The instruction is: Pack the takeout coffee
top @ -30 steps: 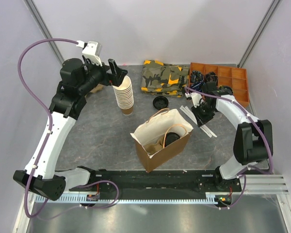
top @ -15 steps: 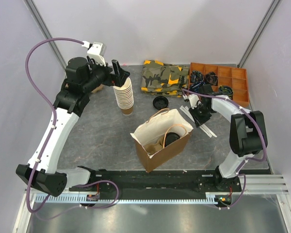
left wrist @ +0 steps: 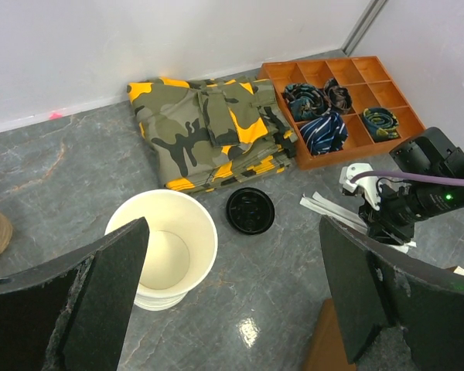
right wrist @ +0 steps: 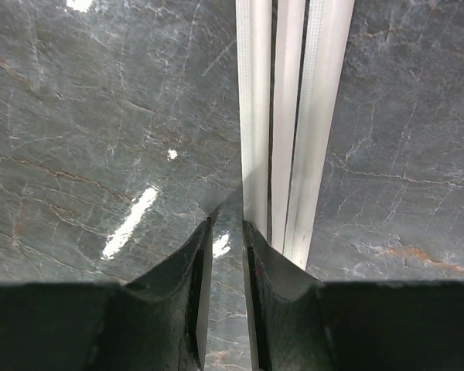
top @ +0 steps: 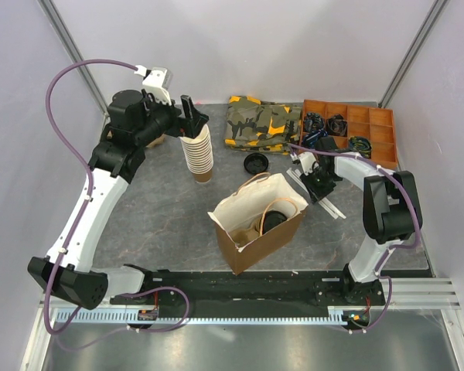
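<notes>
**Lidded coffee sits in the bag; left fingers spread above the cup stack**

The grey, stone-patterned surface (top: 162, 216) carries everything. Near its middle stands an open brown paper bag (top: 251, 247). The takeout coffee (top: 274, 220) is inside it, its black lid showing near the bag's right wall. Along the back lie a folded camouflage cloth (top: 263, 124) and, to its right, an orange tray (top: 380, 117) with rolled items in some compartments. A stack of lidless paper cups (top: 199, 154) stands left of the cloth. The left fingers (left wrist: 108, 286) hang above the stack, spread wide and holding nothing. A loose black lid (top: 255, 162) lies just in front of the cloth. Right of the bag lie thin white strips (right wrist: 294, 116). The right fingers (right wrist: 193, 270) are low over them with a narrow gap, one tip partway along a strip; whether they grip it cannot be told.
</notes>
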You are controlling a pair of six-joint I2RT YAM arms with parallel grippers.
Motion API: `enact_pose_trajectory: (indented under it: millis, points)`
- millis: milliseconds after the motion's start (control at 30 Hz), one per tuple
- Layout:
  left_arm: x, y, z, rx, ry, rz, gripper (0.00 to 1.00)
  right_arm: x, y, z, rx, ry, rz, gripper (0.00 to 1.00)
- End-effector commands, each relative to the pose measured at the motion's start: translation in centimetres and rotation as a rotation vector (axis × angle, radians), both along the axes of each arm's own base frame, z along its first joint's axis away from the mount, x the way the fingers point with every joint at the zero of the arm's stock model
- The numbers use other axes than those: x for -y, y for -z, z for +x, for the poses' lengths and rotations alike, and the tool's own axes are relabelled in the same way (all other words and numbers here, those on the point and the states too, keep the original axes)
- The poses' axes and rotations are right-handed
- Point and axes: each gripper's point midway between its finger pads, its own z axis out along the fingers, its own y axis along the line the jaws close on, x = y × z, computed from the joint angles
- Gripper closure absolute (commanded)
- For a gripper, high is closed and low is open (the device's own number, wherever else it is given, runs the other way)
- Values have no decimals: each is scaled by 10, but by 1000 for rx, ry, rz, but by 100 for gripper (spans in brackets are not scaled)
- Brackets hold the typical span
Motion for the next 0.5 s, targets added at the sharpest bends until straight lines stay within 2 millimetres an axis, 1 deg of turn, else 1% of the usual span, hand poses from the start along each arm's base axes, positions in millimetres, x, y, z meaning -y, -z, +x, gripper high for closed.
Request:
enact_pose_trajectory:
  millis: [0,100,233,300,467]
  points:
    - [3,-6,1,26,31,6,2,0,-8,8,34,-19,6,71]
    - [4,-5,2,24,30,5,2,2,-10,11,36,-15,9,71]
    - [6,-4,4,23,37,9,2,4,-17,18,49,-15,12,71]
    - [6,-3,6,22,36,9,2,5,-15,18,43,-16,8,71]
    - [8,-1,8,16,44,13,2,3,5,10,-25,-18,16,72]
